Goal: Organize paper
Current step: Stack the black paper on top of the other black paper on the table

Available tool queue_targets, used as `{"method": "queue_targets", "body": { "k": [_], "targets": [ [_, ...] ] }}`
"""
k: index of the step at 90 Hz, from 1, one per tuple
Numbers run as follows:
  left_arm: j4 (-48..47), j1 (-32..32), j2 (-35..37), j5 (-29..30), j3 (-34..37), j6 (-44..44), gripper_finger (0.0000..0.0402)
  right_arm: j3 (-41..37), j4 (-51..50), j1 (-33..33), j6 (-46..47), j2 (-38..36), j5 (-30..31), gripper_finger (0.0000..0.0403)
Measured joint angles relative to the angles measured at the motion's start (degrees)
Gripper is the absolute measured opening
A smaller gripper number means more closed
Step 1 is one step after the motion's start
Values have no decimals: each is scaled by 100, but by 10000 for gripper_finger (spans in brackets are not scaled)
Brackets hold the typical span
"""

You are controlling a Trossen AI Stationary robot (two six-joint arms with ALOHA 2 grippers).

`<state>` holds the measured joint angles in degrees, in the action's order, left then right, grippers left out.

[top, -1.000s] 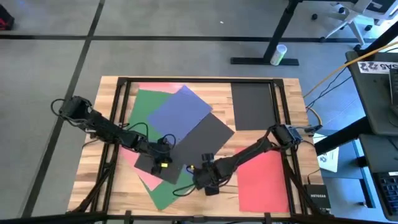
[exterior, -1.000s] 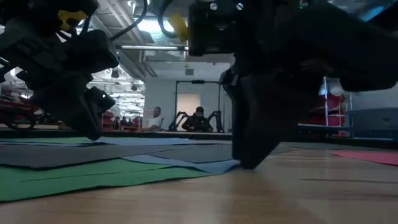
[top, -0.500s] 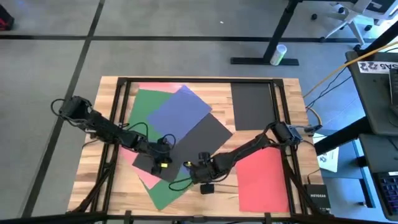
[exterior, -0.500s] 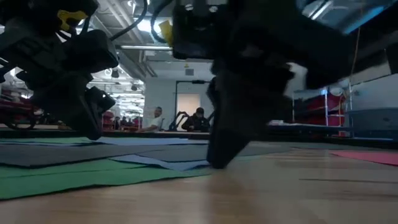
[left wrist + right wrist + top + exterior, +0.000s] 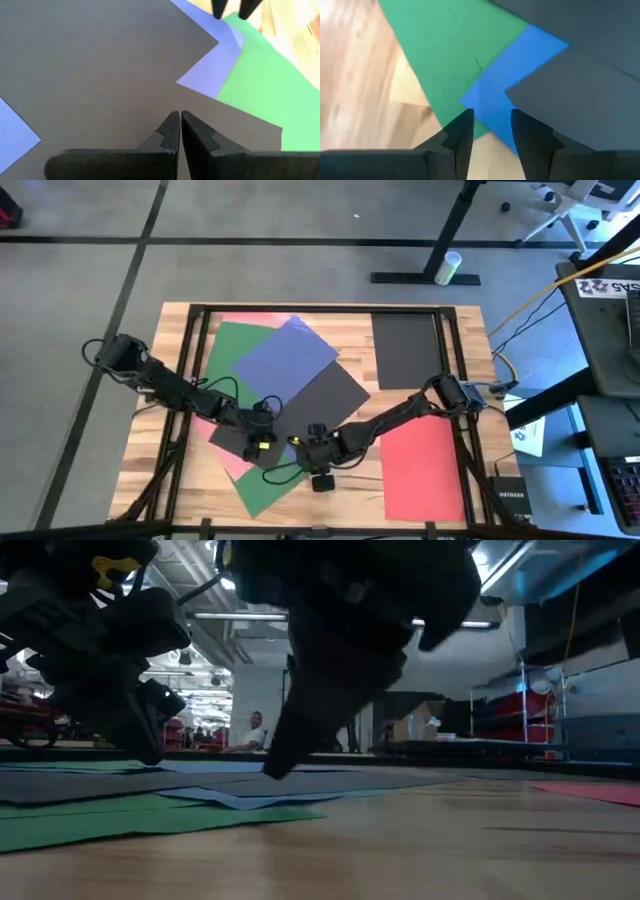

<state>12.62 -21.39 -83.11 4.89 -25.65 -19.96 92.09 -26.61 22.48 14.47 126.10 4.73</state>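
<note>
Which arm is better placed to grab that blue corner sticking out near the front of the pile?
Probably the right. The right gripper is open with the blue corner between its fingers, while the left gripper is shut, pressing on the black sheet.

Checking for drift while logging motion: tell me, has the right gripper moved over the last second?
Yes. In the high view the right gripper has slid left, away from the red sheet, farther over the green sheet.

Overlapping sheets (image 5: 290, 380) lie left (two apart, right) on the table (image 5: 350, 335).
</note>
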Motion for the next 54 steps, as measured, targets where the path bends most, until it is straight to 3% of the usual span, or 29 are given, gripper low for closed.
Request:
{"method": "queue_targets", "body": {
  "k": [28, 54],
  "targets": [
    [8, 11, -303, 24, 0, 43, 0, 4, 7, 89, -596, -2, 722, 122],
    [699, 9, -804, 37, -40, 46, 0, 18, 351, 114, -1069, 230, 705, 122]
  ]
}}
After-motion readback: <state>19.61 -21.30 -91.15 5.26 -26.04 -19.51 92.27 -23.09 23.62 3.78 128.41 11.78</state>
